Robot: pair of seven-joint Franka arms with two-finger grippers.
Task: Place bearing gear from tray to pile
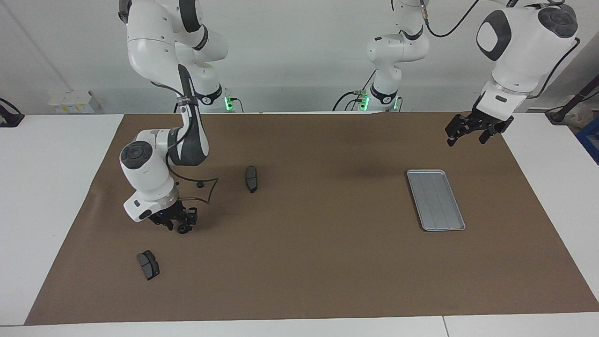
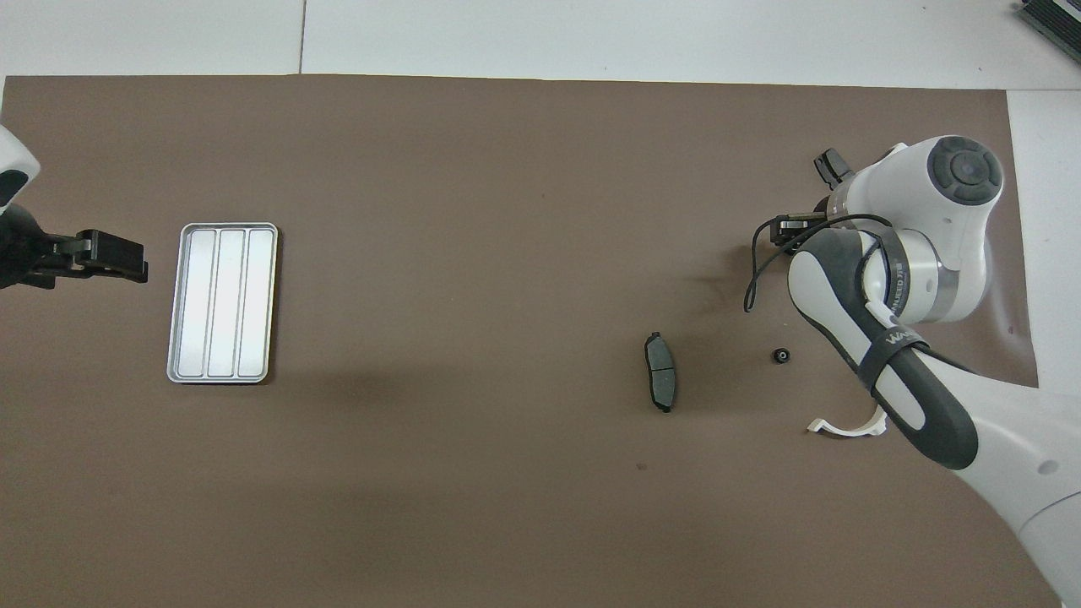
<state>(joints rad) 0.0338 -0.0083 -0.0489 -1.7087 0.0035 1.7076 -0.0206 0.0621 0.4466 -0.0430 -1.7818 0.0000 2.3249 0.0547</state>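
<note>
The silver-grey ridged tray (image 1: 435, 199) lies bare toward the left arm's end of the table; it also shows in the overhead view (image 2: 224, 302). My right gripper (image 1: 180, 225) is letting go of a small black bearing gear (image 1: 181, 229), low over the mat among the pile's parts. Around it lie one dark brake pad (image 1: 148, 264), a second brake pad (image 1: 252, 178) (image 2: 660, 382) and another small gear (image 1: 200, 184) (image 2: 782, 355). The white bracket (image 2: 844, 428) shows only in part under the right arm. My left gripper (image 1: 467, 137) (image 2: 114, 255) waits open in the air beside the tray.
A brown mat (image 1: 327, 262) covers the table, with white table surface (image 1: 47, 187) around it. The right arm's black cable (image 1: 206, 185) hangs in a loop close to the small gear on the mat.
</note>
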